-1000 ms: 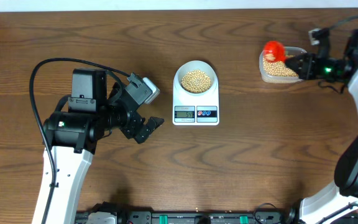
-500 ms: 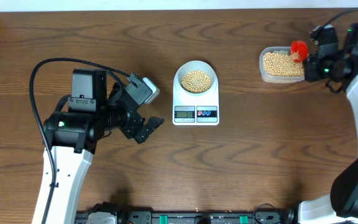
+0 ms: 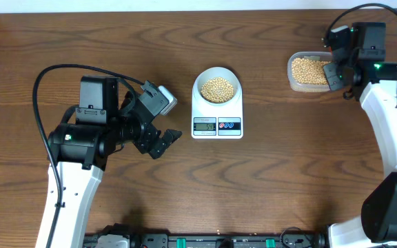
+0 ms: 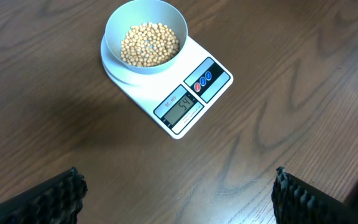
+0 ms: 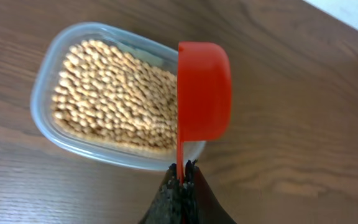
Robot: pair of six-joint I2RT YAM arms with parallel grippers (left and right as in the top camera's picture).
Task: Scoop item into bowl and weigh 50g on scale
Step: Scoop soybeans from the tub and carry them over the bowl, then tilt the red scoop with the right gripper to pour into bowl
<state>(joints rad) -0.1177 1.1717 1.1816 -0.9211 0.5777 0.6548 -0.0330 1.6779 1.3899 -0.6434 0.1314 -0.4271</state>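
The pale bowl (image 3: 217,87) holds tan beans (image 4: 149,43) and stands on the white scale (image 3: 217,124), whose display (image 4: 183,111) reads 54. My left gripper (image 3: 165,142) hovers open over bare wood left of the scale, its fingertips (image 4: 73,186) wide apart. At the back right, my right gripper (image 5: 182,171) is shut on the thin handle of a red scoop (image 5: 204,90). The scoop is turned on its side above the right end of a clear container (image 5: 48,74) full of beans (image 3: 309,69). From overhead the scoop is hidden under the right arm (image 3: 353,48).
The container sits near the table's far right edge. A black cable (image 3: 54,72) loops over the table behind the left arm. Bare wood lies between the scale and the container.
The right arm has swung back over the container's right end, and the red scoop has turned onto its side and gone under the wrist in the overhead view. The left arm has not moved.
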